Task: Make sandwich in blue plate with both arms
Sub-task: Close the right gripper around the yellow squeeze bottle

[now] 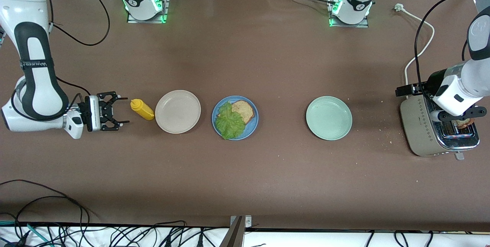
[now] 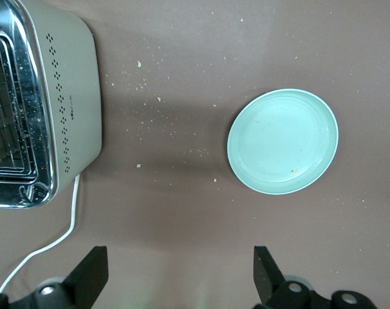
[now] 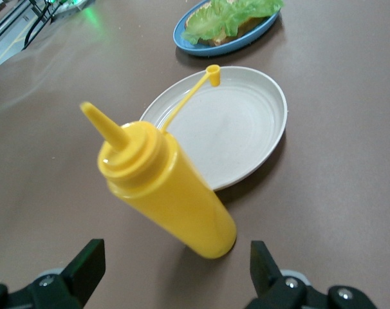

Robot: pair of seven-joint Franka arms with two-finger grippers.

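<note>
Right gripper point(image 1: 119, 110): fingers spread wide, holding nothing; it sits low at the right arm's end of the table, pointing at the yellow squeeze bottle point(image 1: 142, 109), which stands just beside the fingertips, not touched; in the right wrist view the bottle point(image 3: 166, 187) stands between the two open fingers point(image 3: 85, 267) but clear of both
Left gripper point(image 1: 461, 115): fingers apart, gripping nothing; it hangs over the toaster point(image 1: 421, 132) at the left arm's end of the table; its wrist view shows bare table between the fingers point(image 2: 92, 273)
Blue plate point(image 1: 250, 126): mid-table, between the beige plate point(image 1: 178, 111) and the pale green plate point(image 1: 329, 118); well apart from both grippers
Sandwich so far: one bread slice point(image 1: 245, 110) on the blue plate, a lettuce leaf point(image 1: 229, 121) lying partly over it; no top slice on it
Beige plate: just beside the bottle, between it and the blue plate
</note>
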